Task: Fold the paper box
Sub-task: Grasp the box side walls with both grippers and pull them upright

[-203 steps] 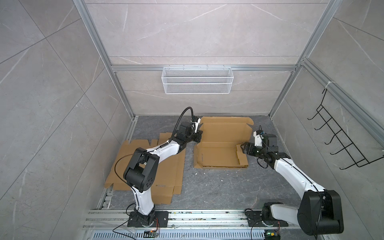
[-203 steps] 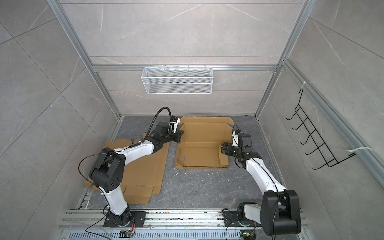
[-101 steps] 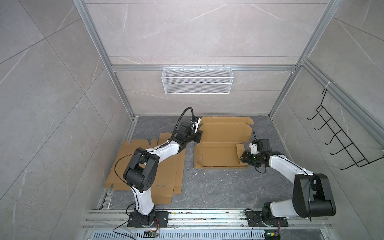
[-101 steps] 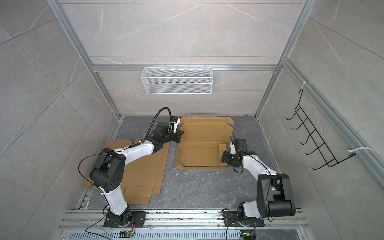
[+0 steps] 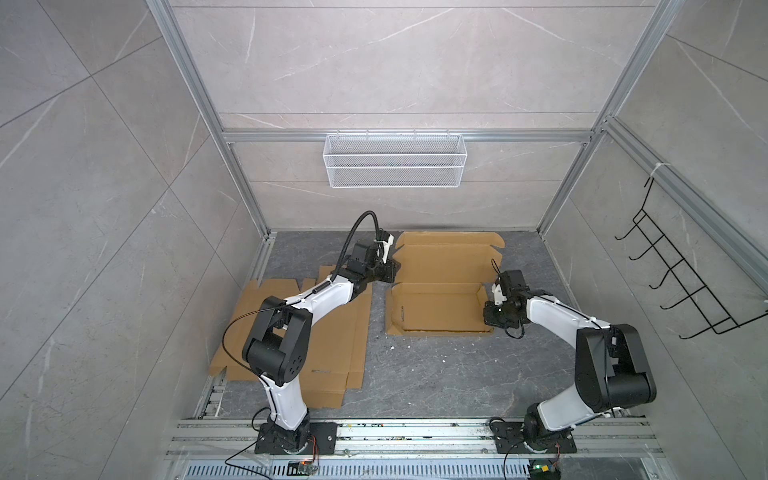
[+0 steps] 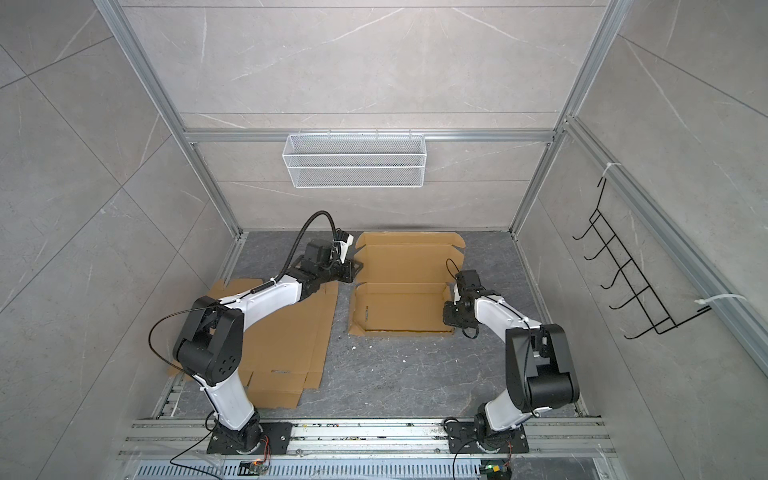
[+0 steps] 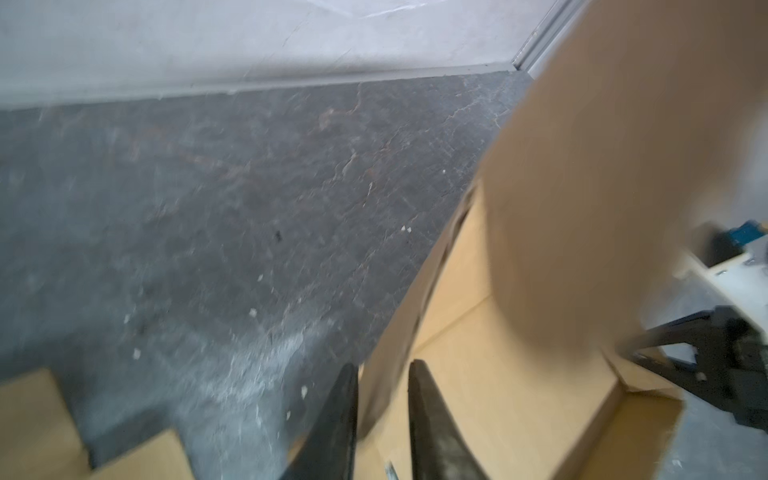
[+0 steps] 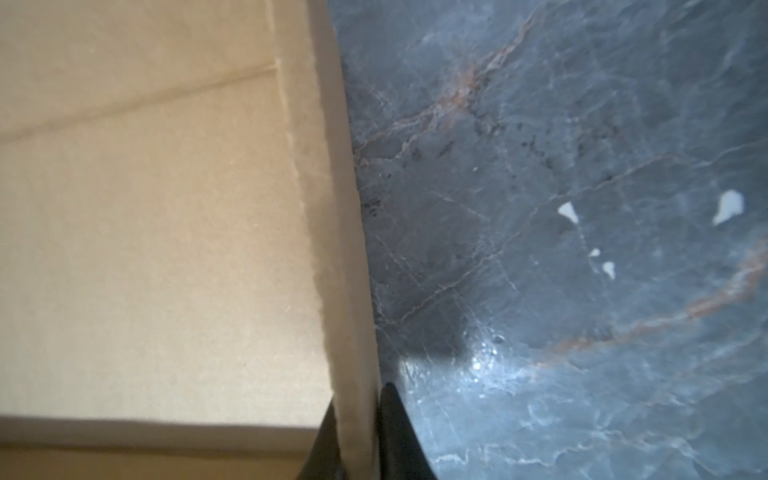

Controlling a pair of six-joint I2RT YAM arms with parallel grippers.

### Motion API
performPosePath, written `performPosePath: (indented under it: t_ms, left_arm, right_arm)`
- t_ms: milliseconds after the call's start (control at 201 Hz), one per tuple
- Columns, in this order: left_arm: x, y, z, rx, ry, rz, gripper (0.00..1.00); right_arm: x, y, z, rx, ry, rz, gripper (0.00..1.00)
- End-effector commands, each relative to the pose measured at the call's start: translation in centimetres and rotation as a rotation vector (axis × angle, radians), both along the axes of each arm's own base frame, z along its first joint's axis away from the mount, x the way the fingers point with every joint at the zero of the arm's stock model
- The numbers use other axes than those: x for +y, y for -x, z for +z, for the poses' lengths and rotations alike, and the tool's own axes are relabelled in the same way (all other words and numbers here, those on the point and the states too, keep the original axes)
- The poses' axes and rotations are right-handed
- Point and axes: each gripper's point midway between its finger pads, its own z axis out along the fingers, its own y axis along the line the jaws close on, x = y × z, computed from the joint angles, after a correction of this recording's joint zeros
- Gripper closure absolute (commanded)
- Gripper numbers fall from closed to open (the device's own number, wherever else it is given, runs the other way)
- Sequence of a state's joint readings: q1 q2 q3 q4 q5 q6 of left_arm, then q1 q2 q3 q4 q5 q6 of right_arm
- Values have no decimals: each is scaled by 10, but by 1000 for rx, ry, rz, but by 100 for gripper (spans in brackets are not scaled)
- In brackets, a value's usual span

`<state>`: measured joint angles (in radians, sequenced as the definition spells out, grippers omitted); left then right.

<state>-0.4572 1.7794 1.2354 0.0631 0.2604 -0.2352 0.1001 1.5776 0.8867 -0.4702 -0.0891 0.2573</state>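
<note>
The brown paper box (image 5: 436, 309) (image 6: 403, 311) lies half folded on the dark floor, its walls raised and its lid flap flat toward the back wall. My left gripper (image 5: 392, 272) (image 6: 353, 270) is at the box's left rear corner. In the left wrist view its jaws (image 7: 383, 368) stand slightly open around the box's left wall (image 7: 382, 390), which touches only one finger. My right gripper (image 5: 490, 311) (image 6: 451, 313) points down at the right side wall. In the right wrist view it (image 8: 359, 395) is shut on that wall (image 8: 353, 332), with the box floor (image 8: 166, 249) beside it.
A stack of flat cardboard blanks (image 5: 332, 332) lies on the floor under the left arm. A white wire basket (image 5: 395, 166) hangs on the back wall and a black hook rack (image 5: 685, 282) on the right wall. Metal rails (image 5: 395, 432) run along the front.
The right gripper came down and forward from the box's right rear to its right side wall and closed on it. The left gripper's jaws parted a little; its arm shifted slightly left.
</note>
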Motion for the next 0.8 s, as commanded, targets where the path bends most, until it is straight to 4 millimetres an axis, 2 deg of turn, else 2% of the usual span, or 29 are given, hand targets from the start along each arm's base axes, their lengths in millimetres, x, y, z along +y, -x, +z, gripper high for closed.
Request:
performPosePath:
  t_ms: [0,114,234,373,518,697,791]
  left_arm:
    - [21,21,39,36,84,15,64]
    - [48,42,38,113,126,54,53]
    - [62,65,31,184,175,88,46]
    - [69,81,-6,356,242,163,40]
    - [45,86,-38,563,440,152,35]
    - [28,76,-44,598,553,145,24]
    - [16,76,-57,640,578,138,22]
  right_arm:
    - [-3,3,-4,41,30,10,86]
    - [-2,2,-5,44,26,20,86]
    - [-1,0,-6,47,21,29,86]
    - [2,0,-7,45,9,33,87]
    - [3,-1,-7,44,5,37,87]
    - [4,-1,-7,43,0,40,87]
    - [4,-1,-7,44,0,41,87]
